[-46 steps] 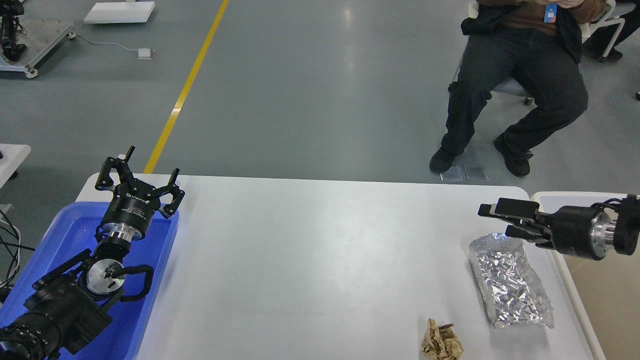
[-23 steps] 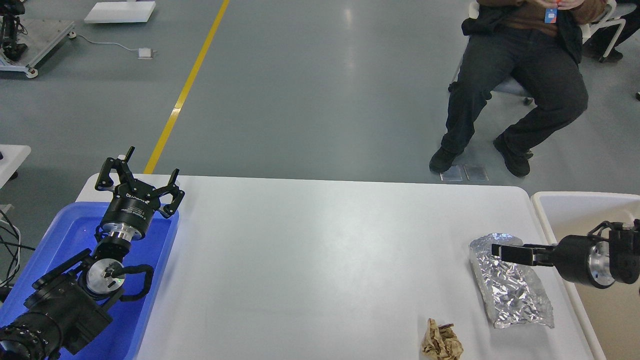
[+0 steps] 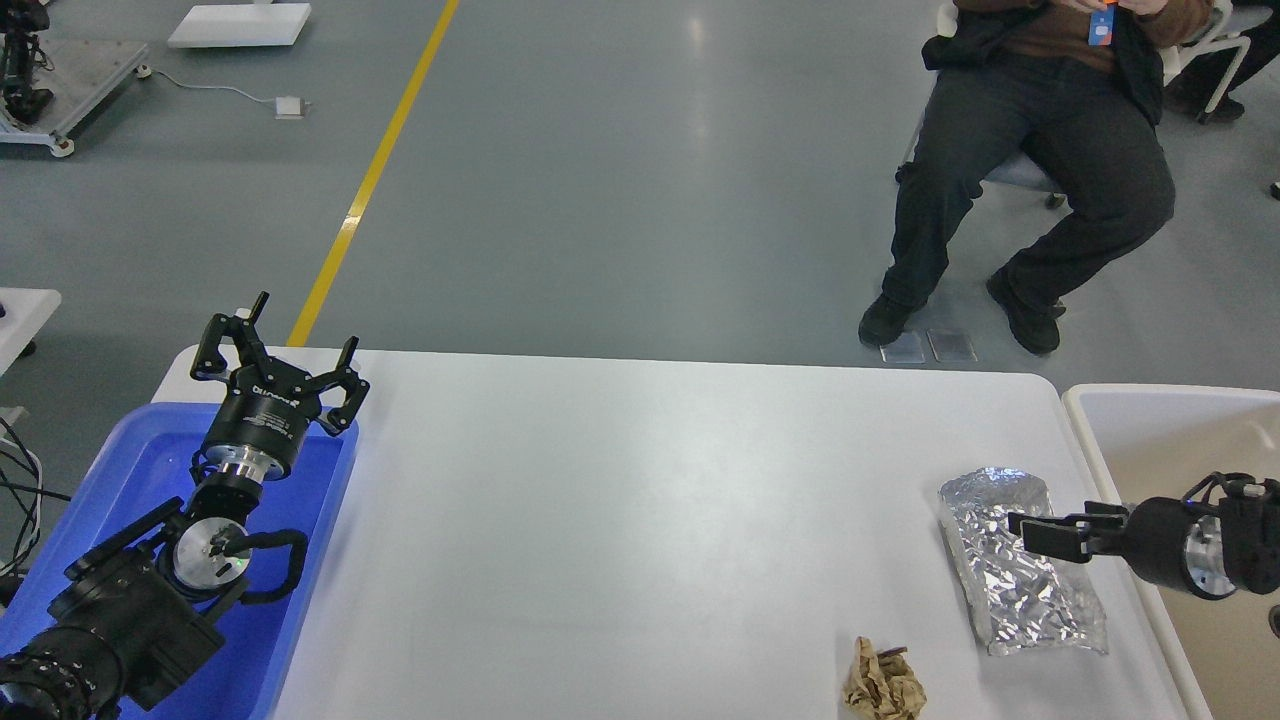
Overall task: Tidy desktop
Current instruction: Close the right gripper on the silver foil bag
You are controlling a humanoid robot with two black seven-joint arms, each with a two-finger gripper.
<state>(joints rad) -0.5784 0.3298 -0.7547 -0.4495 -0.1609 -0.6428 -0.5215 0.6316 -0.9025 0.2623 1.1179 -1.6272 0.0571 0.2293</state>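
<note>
The white desktop (image 3: 650, 520) fills the middle of the head view. A crinkled silver foil bag (image 3: 1015, 600) lies flat near its right edge. A crumpled brown paper wad (image 3: 882, 685) lies at the front, left of the bag. My right gripper (image 3: 1040, 532) reaches in from the right, low over the bag's upper half. Its fingers overlap in this view, so I cannot tell whether they are apart or touching the foil. My left gripper (image 3: 275, 345) is open and empty, held above the far end of the blue tray.
A blue plastic tray (image 3: 335, 480) sits at the desktop's left edge under my left arm. A cream-white bin (image 3: 1150, 415) stands at the right edge. A seated person (image 3: 1040, 150) is beyond the table's far right corner.
My right gripper has dropped and drawn back toward me, from beyond the foil bag's far end to low over the bag, and has rotated. The left arm has not moved.
</note>
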